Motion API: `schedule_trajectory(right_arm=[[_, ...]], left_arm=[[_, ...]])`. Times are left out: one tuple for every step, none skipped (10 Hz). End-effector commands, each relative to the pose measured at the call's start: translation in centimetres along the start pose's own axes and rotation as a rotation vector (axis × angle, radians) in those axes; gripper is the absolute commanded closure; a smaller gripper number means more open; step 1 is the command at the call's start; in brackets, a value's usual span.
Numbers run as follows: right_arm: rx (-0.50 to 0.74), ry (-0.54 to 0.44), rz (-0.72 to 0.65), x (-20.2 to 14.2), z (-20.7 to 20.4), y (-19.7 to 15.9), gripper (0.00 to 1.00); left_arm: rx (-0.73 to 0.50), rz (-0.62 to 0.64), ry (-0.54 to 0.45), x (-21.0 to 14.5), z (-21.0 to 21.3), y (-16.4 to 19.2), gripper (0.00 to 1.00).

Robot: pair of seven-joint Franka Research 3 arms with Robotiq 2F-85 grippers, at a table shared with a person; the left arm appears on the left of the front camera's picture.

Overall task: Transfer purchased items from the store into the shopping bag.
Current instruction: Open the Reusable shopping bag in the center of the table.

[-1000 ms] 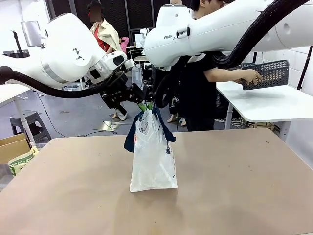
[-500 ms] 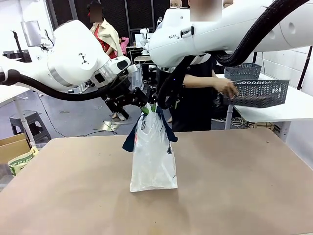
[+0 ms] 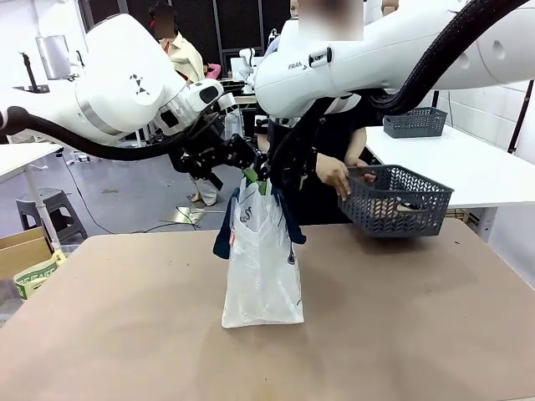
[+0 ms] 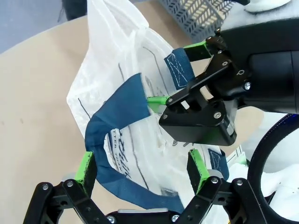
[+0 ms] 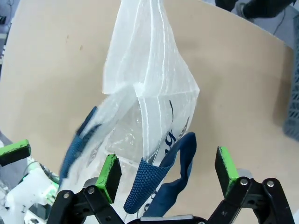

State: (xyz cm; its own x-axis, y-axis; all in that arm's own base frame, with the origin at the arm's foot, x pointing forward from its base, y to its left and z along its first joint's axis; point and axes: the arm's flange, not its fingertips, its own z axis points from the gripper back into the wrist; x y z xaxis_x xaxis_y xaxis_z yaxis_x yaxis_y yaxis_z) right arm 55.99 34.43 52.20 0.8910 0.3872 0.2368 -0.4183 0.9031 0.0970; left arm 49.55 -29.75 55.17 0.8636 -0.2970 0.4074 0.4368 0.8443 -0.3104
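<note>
Left end effector (image 4: pixel 140 165) and right end effector (image 5: pixel 168 168) both gape fully open, just hooking the bag (image 3: pixel 263 267) straps. Spread that mouth wider; basket (image 3: pixel 397 200) is at 2 o'clock.

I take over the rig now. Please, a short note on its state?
Left gripper: open, a navy strap between its fingers.
Right gripper: open, the other strap between its fingers.
Shopping bag: upright on the table, top at both grippers.
A person's hand holds a grey lattice basket to the bag's right; contents unclear.
Left: items into the bag.
</note>
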Motion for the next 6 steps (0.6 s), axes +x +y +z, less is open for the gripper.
schedule_trajectory(right_arm=[[0.012,0.013,-0.018,-0.8,-0.4,-0.1,0.0],[0.012,0.014,-0.016,-0.9,-0.4,-0.1,0.0],[0.01,0.015,-0.013,-1.0,-0.4,-0.1,0.0],[0.016,0.017,-0.001,-1.1,-0.5,0.0,0.0],[0.023,0.008,0.02,-1.3,-0.9,0.1,0.0],[0.0,0.003,0.002,-0.1,-0.1,0.1,0.0]], left_arm=[[0.019,0.02,0.037,-0.2,-1.0,0.3,0.0],[0.025,0.022,0.048,-0.3,-1.2,0.4,0.0],[0.031,0.026,0.059,-0.4,-1.5,0.6,0.0],[0.037,0.02,0.087,-0.8,-1.9,1.0,0.0],[0.021,-0.002,0.121,-1.3,-2.4,1.4,0.0],[0.004,0.008,0.058,-0.5,-1.9,0.8,0.0]])
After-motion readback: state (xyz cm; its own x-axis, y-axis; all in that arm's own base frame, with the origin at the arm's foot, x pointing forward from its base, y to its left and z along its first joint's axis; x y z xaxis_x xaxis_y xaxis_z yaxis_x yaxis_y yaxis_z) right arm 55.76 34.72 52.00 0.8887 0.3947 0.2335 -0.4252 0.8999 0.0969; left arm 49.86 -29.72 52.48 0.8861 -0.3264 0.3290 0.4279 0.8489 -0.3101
